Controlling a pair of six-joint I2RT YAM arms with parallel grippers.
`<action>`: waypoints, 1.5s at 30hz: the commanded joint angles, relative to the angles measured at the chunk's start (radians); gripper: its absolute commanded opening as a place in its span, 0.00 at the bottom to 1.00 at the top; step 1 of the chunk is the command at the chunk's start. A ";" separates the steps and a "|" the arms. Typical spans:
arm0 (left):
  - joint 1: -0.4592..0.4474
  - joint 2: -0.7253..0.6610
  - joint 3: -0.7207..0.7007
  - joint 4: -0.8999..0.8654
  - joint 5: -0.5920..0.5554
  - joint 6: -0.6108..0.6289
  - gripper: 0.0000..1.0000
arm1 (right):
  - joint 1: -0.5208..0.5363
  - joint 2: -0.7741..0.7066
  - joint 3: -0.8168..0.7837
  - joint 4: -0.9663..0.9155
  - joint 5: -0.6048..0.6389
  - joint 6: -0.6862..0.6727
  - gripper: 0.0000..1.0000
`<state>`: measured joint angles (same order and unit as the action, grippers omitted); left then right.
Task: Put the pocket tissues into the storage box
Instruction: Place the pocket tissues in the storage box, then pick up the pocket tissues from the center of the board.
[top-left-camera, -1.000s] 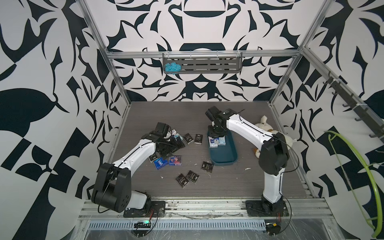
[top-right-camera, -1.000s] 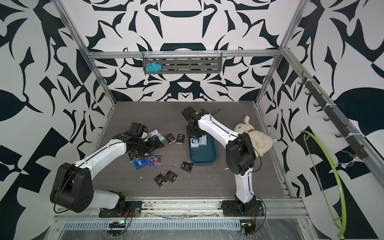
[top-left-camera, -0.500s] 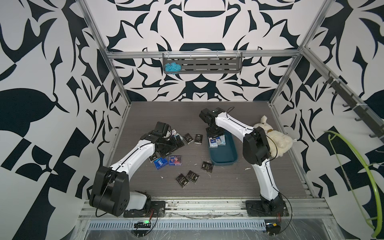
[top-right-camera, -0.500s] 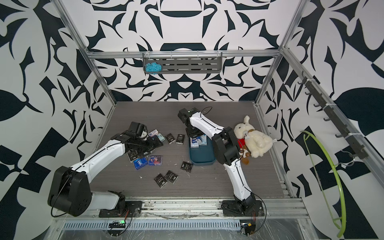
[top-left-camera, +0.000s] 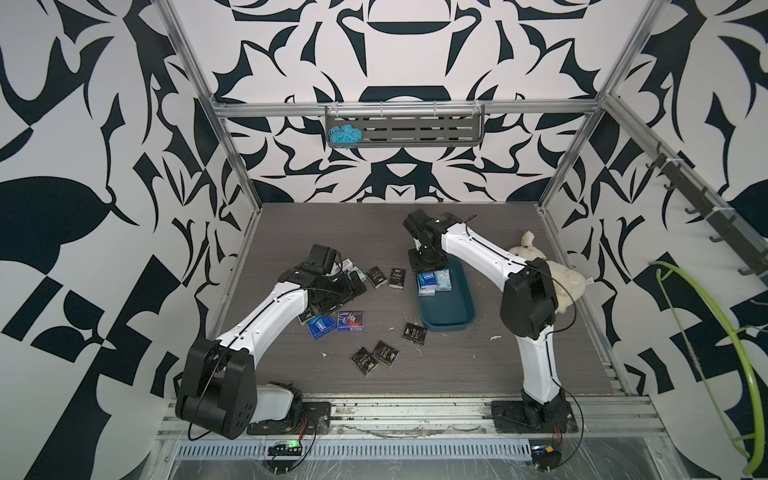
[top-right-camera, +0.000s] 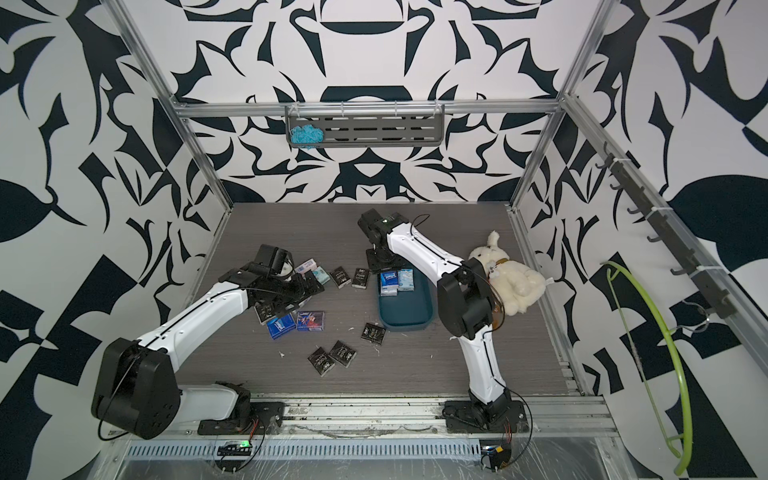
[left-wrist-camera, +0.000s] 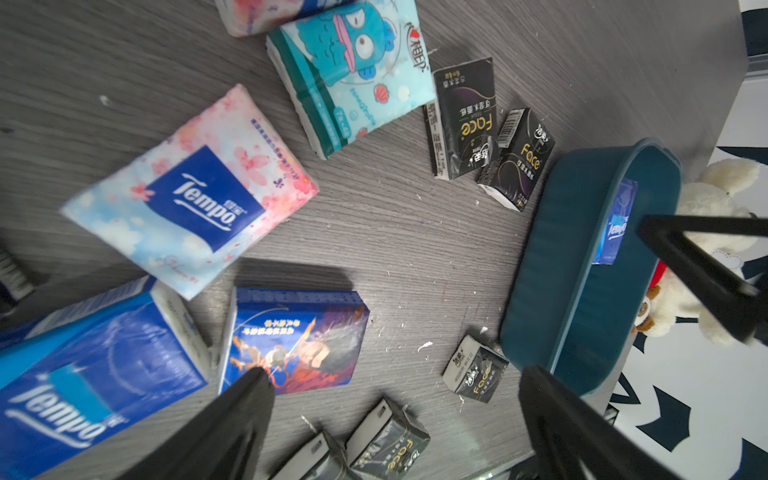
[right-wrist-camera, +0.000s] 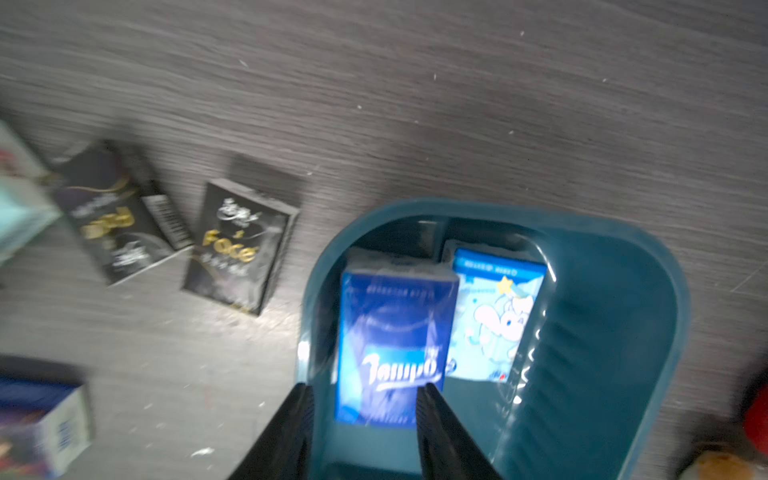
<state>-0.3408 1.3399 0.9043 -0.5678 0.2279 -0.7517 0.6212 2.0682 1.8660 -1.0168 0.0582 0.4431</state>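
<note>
The dark teal storage box (top-left-camera: 451, 320) (top-right-camera: 409, 318) (right-wrist-camera: 623, 332) lies right of centre. At its far end lie a blue Tempo packet (right-wrist-camera: 395, 332) (top-left-camera: 426, 283) and a light blue cartoon packet (right-wrist-camera: 494, 316) (top-left-camera: 443, 279). My right gripper (right-wrist-camera: 365, 390) (top-left-camera: 428, 262) hovers open just above the blue packet. Several pocket tissues lie loose on the table: a pink-white one (left-wrist-camera: 191, 195), a teal one (left-wrist-camera: 353, 70), blue ones (top-left-camera: 321, 326) (top-left-camera: 350, 321) and black ones (top-left-camera: 414, 333) (top-left-camera: 376, 276). Over them hangs my left gripper (left-wrist-camera: 390, 374) (top-right-camera: 307, 286), open and empty.
A cream plush toy (top-left-camera: 557, 278) (top-right-camera: 511, 282) lies against the right arm, right of the box. A grey slotted shelf (top-left-camera: 415, 131) with a blue yarn ball (top-left-camera: 343, 135) hangs on the back wall. Paper crumbs dot the table.
My right gripper's jaws have widened over the far end of the box, and the right arm's elbow has shifted. The left arm has hardly moved.
</note>
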 joint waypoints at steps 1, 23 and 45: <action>-0.001 -0.033 -0.032 -0.023 -0.010 0.003 0.99 | 0.001 -0.086 -0.062 0.067 -0.057 0.078 0.45; 0.285 -0.195 -0.166 -0.114 -0.047 0.005 0.99 | 0.419 0.156 0.096 0.296 -0.215 -0.076 0.81; 0.390 -0.250 -0.169 -0.113 -0.016 -0.015 0.99 | 0.428 0.286 0.202 0.176 -0.156 -0.365 0.87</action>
<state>0.0456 1.1007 0.7456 -0.6598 0.2054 -0.7662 1.0485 2.3962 2.0853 -0.8124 -0.1085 0.1188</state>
